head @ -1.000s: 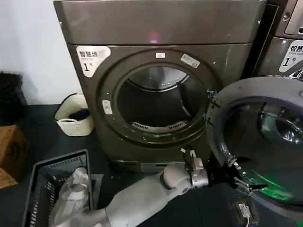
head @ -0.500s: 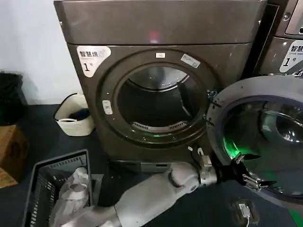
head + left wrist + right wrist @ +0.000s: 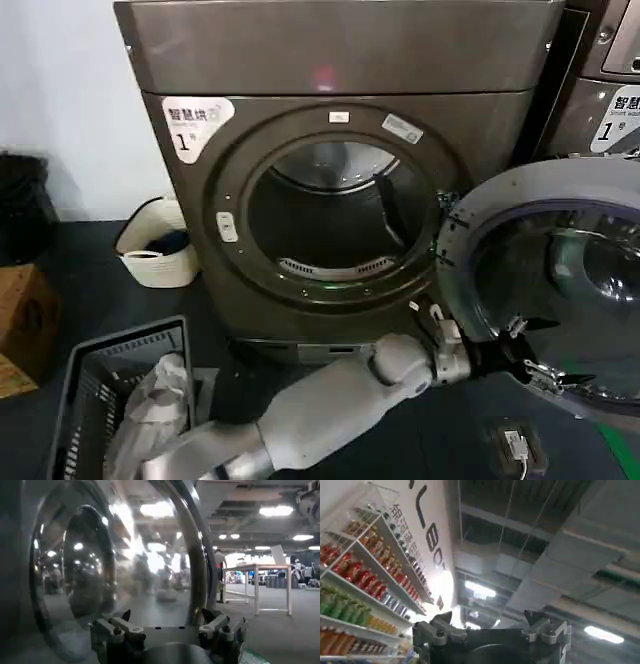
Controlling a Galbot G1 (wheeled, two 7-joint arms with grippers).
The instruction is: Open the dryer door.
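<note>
Nearest to us in the head view, our left arm (image 3: pixel 330 400) reaches from about 7 o'clock across the lower middle of the frame toward 4 o'clock. Our left gripper (image 3: pixel 530 368) sits at the lower inner face of the dryer door (image 3: pixel 545 290). Its fingers stand spread apart, and in the left wrist view the left gripper (image 3: pixel 167 630) shows both fingertips parted with the door's glass and rim (image 3: pixel 195 560) just beyond them; we see nothing clamped between them. Whether a fingertip touches the door we cannot tell.

The dryer door hangs swung wide open at 3 to 4 o'clock, its grey inner face turned toward us, hinged at the right edge of the round opening (image 3: pixel 335 215). On the floor at 5 o'clock lies a small dark device (image 3: pixel 515 445). At 8 o'clock stands a grey laundry basket (image 3: pixel 110 390) with pale cloth (image 3: pixel 150 410) inside.

Farther back, the dryer (image 3: pixel 340 60) fills the centre, its label marked "1" (image 3: pixel 192 125) at 11 o'clock. A white basket (image 3: pixel 160 245) sits on the floor at 9 o'clock beside it, and a neighbouring machine (image 3: pixel 610 90) stands at 2 o'clock.

Our right gripper (image 3: pixel 490 630), in the right wrist view, points up toward a ceiling and store shelves (image 3: pixel 360 575), fingers apart and holding nothing
</note>
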